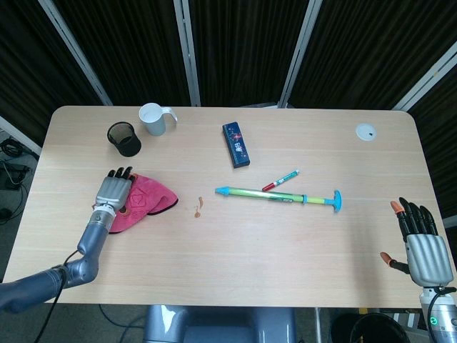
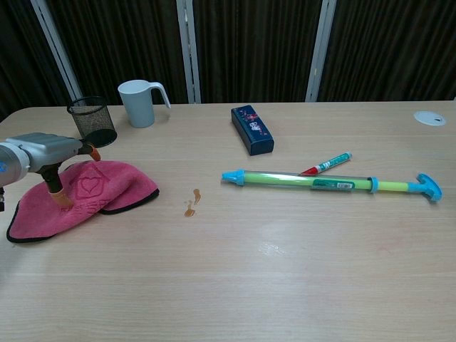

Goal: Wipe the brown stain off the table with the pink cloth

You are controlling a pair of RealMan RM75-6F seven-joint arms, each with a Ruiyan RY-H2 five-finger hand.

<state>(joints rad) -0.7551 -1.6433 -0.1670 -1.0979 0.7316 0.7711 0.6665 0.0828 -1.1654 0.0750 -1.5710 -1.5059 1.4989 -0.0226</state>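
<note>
pink cloth (image 1: pixel 146 196) partly hidden under left robot hand (image 1: pixel 113 191), right robot hand (image 1: pixel 423 250) unseen in chest view

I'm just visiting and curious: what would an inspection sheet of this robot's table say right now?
Surface: pale wooden table, white round cap set in far right corner.
Job's things: pink cloth crumpled at left; brown stain just right of it, unwiped.
Clutter: mesh cup, white mug, dark blue box, red pen, green-blue tube toy.
Hands: left hand over the cloth, a fingertip touching it; right hand at the table's right edge, holding nothing.
Cables: some on the floor at left.
Surroundings: dark curtains, metal frame.
</note>
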